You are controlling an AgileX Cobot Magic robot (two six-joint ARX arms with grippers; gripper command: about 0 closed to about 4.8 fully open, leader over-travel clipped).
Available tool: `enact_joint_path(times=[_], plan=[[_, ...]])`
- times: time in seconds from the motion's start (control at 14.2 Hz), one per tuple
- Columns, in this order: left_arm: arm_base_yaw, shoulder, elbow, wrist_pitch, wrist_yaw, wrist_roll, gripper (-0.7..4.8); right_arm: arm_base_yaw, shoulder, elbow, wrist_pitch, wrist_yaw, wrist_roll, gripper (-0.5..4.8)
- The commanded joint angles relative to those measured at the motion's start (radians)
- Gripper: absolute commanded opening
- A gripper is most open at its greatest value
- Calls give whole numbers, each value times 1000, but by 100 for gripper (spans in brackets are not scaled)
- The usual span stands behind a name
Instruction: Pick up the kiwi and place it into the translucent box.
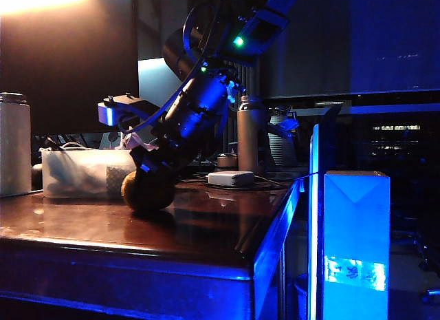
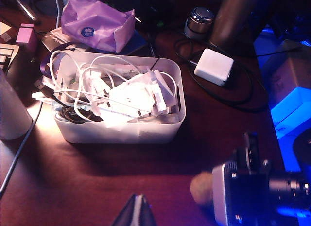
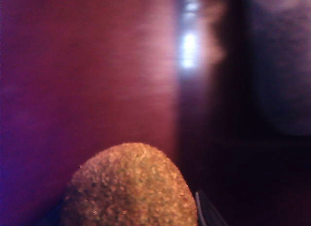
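The kiwi (image 1: 146, 190), brown and fuzzy, is in front of the translucent box's right end. My right gripper (image 1: 149, 170) has closed on it at a slant from the upper right. In the right wrist view the kiwi (image 3: 129, 187) fills the space between the jaws, and one dark fingertip (image 3: 203, 206) lies against its side; the other finger is hidden. The box (image 2: 121, 133) is full of white cables and adapters. My left gripper (image 2: 137, 199) hovers shut and empty in front of the box, with the kiwi (image 2: 200, 187) partly behind the right arm's wrist.
A tall white cylinder (image 1: 14, 144) stands left of the box. A white charger (image 2: 214, 66) with a black cable and a metal bottle (image 1: 249, 131) lie behind. A purple bag (image 2: 97, 22) sits beyond the box. A white carton (image 1: 356, 244) stands off the table's right edge.
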Motion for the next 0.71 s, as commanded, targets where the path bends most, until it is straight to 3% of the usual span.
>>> enact_joint_path(times=[0.07, 0.35, 0.71], plan=[[0, -3, 5, 11, 6, 0, 13, -1, -12, 29, 140, 26, -16, 157], [0, -3, 5, 10, 6, 0, 13, -6, 6, 107, 387, 33, -33, 185], [0, -3, 5, 8, 6, 0, 13, -46, 179, 339, 423, 43, -25, 185]])
